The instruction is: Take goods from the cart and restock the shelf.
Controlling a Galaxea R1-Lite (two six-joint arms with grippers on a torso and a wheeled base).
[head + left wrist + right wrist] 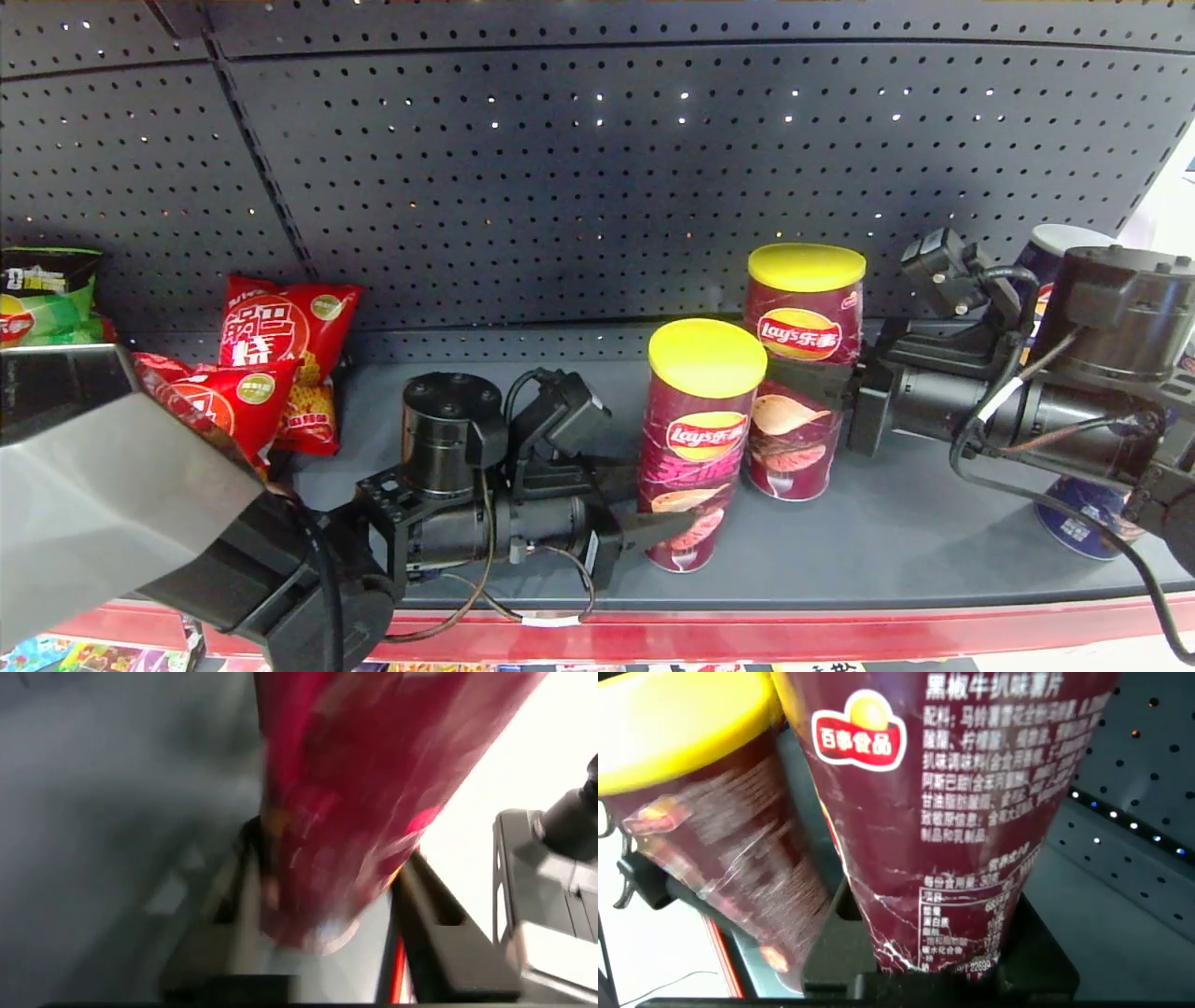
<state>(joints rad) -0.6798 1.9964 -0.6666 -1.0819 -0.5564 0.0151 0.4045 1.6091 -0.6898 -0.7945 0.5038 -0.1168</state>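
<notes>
Two maroon chip cans with yellow lids stand on the grey shelf (887, 541). The front can (700, 420) has my left gripper (686, 523) opening around its lower part, coming in from the left. In the left wrist view this can (355, 793) sits between the fingers (234, 896), which are opening near its base. The back can (805, 317) stands a little farther right. My right gripper (808, 383) is shut on its middle, coming in from the right. In the right wrist view the back can (971, 812) fills the gripper (934, 943), with the front can (710, 812) close beside it.
Red snack bags (280, 364) and a green bag (47, 294) stand at the shelf's left. A blue can with a white lid (1064, 247) stands at the far right behind my right arm. A dark pegboard (597, 187) backs the shelf, and a red lip (747, 635) runs along its front.
</notes>
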